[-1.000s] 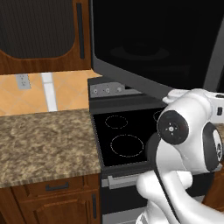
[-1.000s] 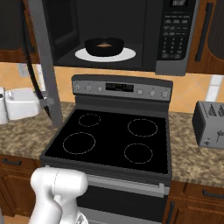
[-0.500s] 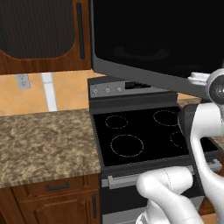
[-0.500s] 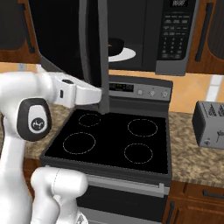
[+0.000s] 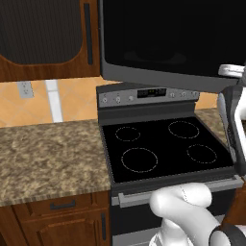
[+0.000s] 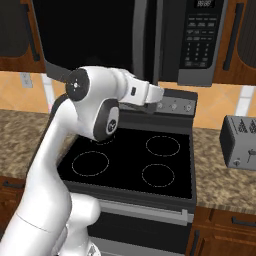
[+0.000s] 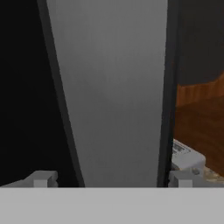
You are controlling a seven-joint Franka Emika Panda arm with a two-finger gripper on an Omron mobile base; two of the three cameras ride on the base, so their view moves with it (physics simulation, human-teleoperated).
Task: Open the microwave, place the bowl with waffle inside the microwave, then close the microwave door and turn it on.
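The microwave door [image 6: 95, 35] is big, hard and smooth; it looks like it swings on a hinge, so a push on its grey edge [image 7: 113, 96] should work best. It hangs above the stove [image 6: 135, 160], nearly shut. The white arm reaches up and forward, hand right at that edge. The fingers [image 7: 41, 178] are spread wide (pinching nothing).
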